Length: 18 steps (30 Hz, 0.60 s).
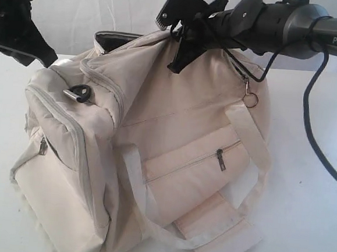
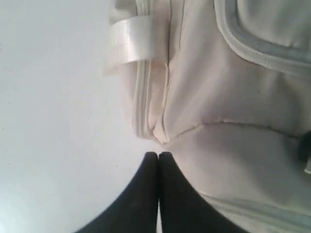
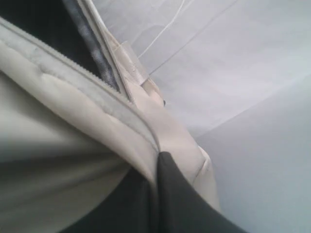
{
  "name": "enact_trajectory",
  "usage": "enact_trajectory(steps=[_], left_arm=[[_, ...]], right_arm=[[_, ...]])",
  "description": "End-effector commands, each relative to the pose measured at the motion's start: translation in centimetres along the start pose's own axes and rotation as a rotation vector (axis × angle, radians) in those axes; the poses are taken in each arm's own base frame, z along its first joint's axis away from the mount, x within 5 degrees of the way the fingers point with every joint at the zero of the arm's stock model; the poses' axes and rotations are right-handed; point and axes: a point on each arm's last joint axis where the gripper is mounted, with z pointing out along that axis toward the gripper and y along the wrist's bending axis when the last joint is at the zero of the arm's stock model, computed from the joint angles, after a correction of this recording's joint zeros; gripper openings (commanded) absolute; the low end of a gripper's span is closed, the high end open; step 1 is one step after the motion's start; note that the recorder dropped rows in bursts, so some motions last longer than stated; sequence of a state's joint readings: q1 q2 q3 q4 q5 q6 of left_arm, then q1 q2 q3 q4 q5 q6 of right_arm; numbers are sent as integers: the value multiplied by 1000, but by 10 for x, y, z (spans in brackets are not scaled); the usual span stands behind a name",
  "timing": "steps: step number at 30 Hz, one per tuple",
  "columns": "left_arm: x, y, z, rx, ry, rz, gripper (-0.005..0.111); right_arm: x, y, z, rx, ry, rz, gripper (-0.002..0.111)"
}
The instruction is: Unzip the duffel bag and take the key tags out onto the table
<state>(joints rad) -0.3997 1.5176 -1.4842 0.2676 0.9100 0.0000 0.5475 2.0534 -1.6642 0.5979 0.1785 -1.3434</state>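
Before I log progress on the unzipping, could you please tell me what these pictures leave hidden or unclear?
1. Key tags: in no view; the duffel bag shows only a dark slit of lining, exterior and right wrist views.
2. Left gripper: a dark silhouette cut by the exterior view's edge.
3. Right gripper: shut on bag fabric; the fold hides whether a zipper pull is pinched.

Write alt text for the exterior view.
A cream duffel bag lies on a white table, its top partly unzipped. The right gripper is at the bag's top edge; no key tags are visible.
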Motion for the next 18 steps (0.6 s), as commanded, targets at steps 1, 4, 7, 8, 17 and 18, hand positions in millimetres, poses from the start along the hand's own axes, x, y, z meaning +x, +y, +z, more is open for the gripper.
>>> enact_trajectory(steps=[1,4,7,8,17,18], left_arm=[[5,0,-9,-3,5,-9,0],[5,0,-9,2,5,-11,0],[4,0,-9,2,-9,-12,0],[3,0,-9,1,-17,-19,0],[5,-1,-9,19,3,-39,0],[5,-2,-9,23,2,-41,0]], right_arm=[[2,-20,-4,109,-16,16,0],[3,-17,-4,79,-8,16,0],[3,-13,-5,31,1,16,0],[2,-12,-7,12,3,15,0],[-24,-6,-49,-228,3,-9,0],[-28,-6,-57,-265,8,-8,0]])
